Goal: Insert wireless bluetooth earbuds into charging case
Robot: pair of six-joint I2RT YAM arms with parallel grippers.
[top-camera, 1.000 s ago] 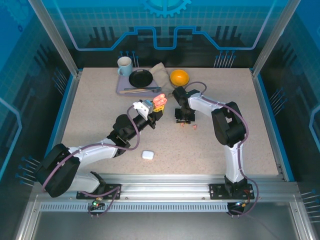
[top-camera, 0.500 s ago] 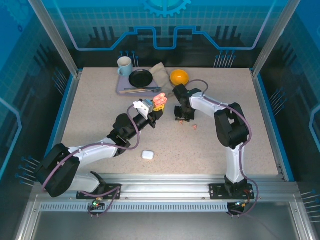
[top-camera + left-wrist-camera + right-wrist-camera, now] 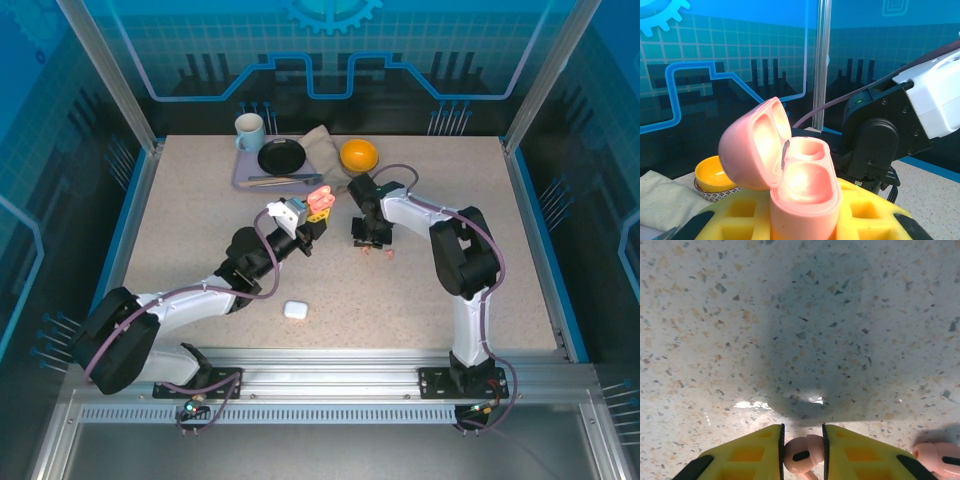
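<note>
Gripping a pink earbud, the right jaws are pinched tight on it at the bottom centre of the right wrist view, low over the speckled counter. Whether it has left the surface, I cannot tell. A second pink earbud lies loose on the counter at the lower right corner, near the first but apart from it. Over on the left arm, the jaws are clamped shut around the pink charging case, holding it up with its lid thrown back to the upper left. Both wells look bare in the left wrist view, so my read is that nothing is seated yet. One earbud is in hand but not delivered, its twin waits on the counter, and the carry and both insertions are left to do. From above, the case hangs at frame centre, a short way left of the right arm and its catch. A white case sits well below them toward the bottom centre. It looks shut, and what it holds cannot be told. Against a second ago, the right arm's wrist has barely moved in the top view, staying over the pink earbuds. The left arm, the pink case and the white case are exactly where they were.
</note>
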